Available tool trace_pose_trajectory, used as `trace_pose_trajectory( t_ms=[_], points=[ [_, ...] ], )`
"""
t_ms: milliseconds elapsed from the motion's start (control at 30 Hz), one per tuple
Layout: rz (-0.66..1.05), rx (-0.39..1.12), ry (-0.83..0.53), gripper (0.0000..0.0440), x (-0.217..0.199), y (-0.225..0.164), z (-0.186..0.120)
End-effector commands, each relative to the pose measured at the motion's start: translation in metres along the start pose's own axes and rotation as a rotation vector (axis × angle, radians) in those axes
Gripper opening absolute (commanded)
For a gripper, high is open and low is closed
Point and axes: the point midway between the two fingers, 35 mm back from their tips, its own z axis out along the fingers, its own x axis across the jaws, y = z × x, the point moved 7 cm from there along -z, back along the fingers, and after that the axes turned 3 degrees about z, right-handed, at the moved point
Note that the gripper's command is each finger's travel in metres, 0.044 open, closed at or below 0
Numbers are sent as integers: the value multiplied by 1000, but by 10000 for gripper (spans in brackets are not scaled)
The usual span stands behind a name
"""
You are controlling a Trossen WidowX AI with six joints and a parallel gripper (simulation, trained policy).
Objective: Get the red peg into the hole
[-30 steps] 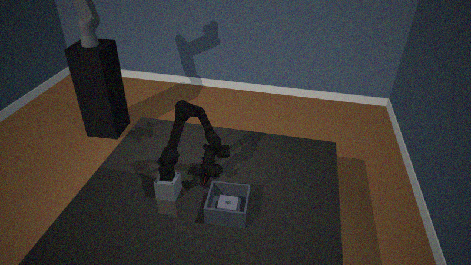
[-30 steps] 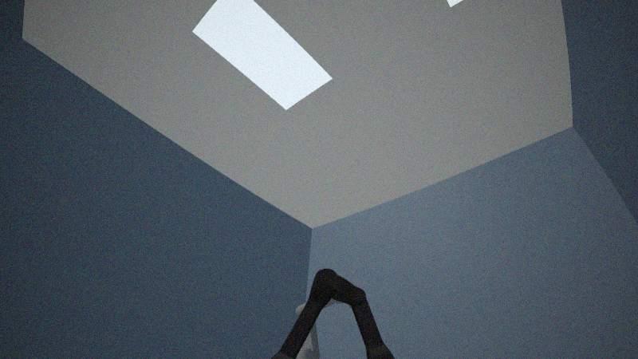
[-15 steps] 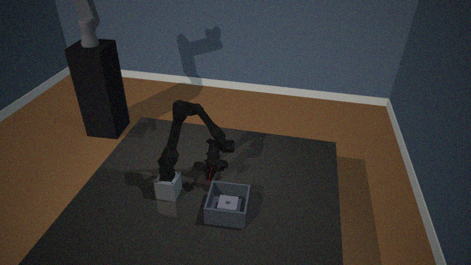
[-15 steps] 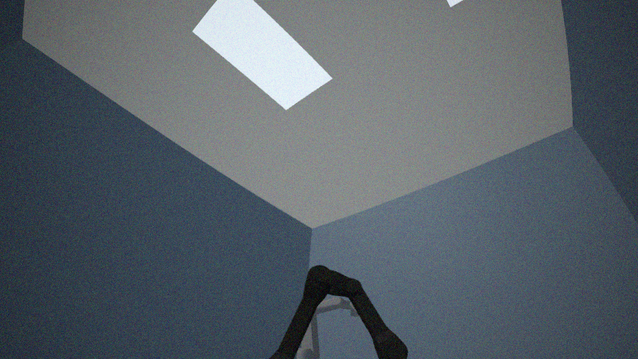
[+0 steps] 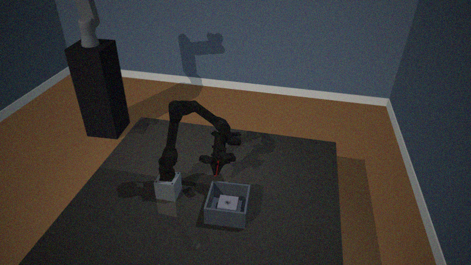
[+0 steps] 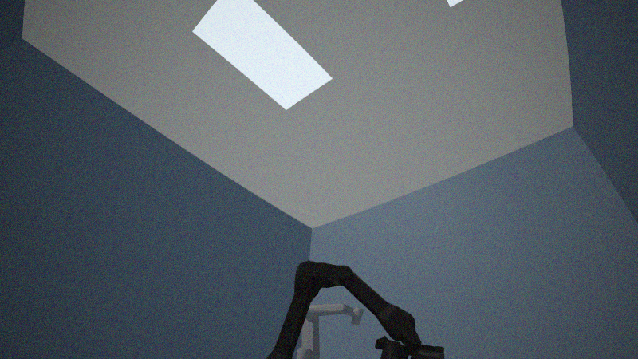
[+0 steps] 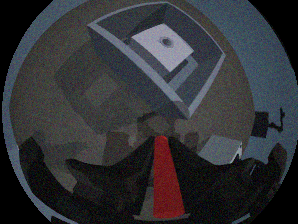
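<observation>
Biggest 1st: dark mat (image 5: 279, 211) on the wood floor (image 5: 355, 151), w/ blue walls (image 5: 296, 42) (image 6: 155, 178) round it. Black pedestal (image 5: 95, 89) at the back L of the top view, pale arm (image 5: 89, 31) (image 6: 329, 309) on top. Black arm (image 5: 172, 131) (image 6: 365, 289) rises from a small white block (image 5: 166, 191) (image 7: 220, 148) on the mat, bends over & points its tool (image 5: 215, 172) (image 7: 161, 140) down, just behind the box in the top view. Open grey box (image 5: 225, 218) (image 7: 140, 70) sits on the mat just beside, w/ a pale plate (image 5: 228, 206) (image 7: 172, 57) at the bottom; hole (image 5: 227, 202) (image 7: 166, 42) approx. mid-plate, nothing in it. Tool's fingers are closed on the red peg (image 5: 216, 168) (image 7: 166, 185), pinching it approx. lengthwise, slight tilt in top view. Peg's outside the box, up off the mat, well apart from the hole. Ext. view: tool partly in view at the bottom edge; peg n/a, out of frame.
</observation>
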Motion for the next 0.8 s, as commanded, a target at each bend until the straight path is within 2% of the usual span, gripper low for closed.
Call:
trace_pose_trajectory(
  t_ms=[0, 367, 767],
  points=[
    [43, -19, 13, 0, -2, 19, -13],
    [158, -25, 14, 0, -13, 71, -15],
    [198, 10, 25, 0, -25, 123, 14]
  ],
)
